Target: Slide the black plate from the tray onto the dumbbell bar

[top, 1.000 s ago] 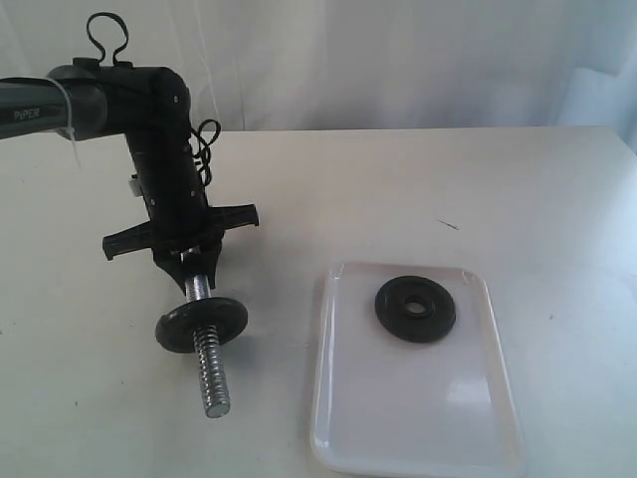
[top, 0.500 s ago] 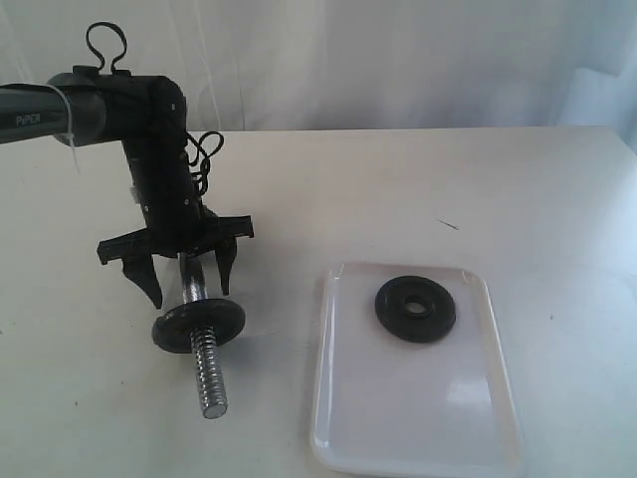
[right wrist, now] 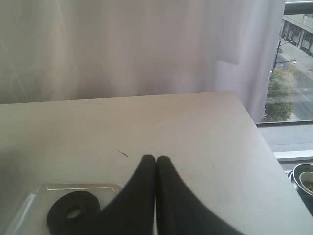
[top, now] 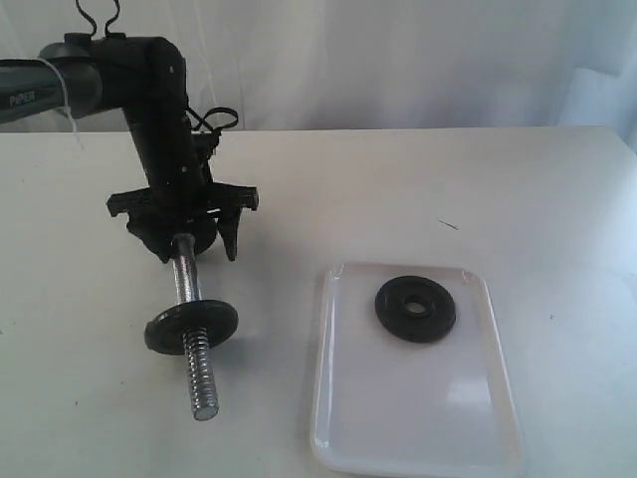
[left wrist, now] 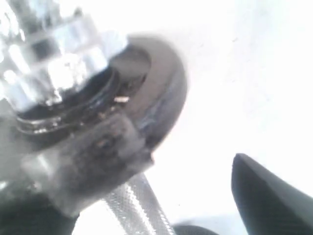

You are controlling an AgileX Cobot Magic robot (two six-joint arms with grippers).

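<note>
A chrome dumbbell bar [top: 186,284] lies on the white table, its threaded end [top: 203,383] toward the front. One black plate [top: 190,327] sits around the bar near the middle. My left gripper [top: 191,242] stands open over the bar's far end, one finger [top: 232,237] on each side, not gripping it. In the left wrist view the plate [left wrist: 164,98] and the knurled bar [left wrist: 139,208] are blurred and very close. Another black plate [top: 415,309] lies flat at the far end of the white tray [top: 418,428]. My right gripper [right wrist: 156,159] is shut and empty, held high above the table and pointing nearly level.
A small dark mark [top: 450,225] lies on the table behind the tray. The table's right edge [right wrist: 254,122] borders a window, with a bowl [right wrist: 303,178] below it. A white curtain hangs behind the table.
My left gripper has opened, let go of the dumbbell bar and drawn back along it. The bar with its plate has settled slightly to the left. The plate on the tray has not moved.
</note>
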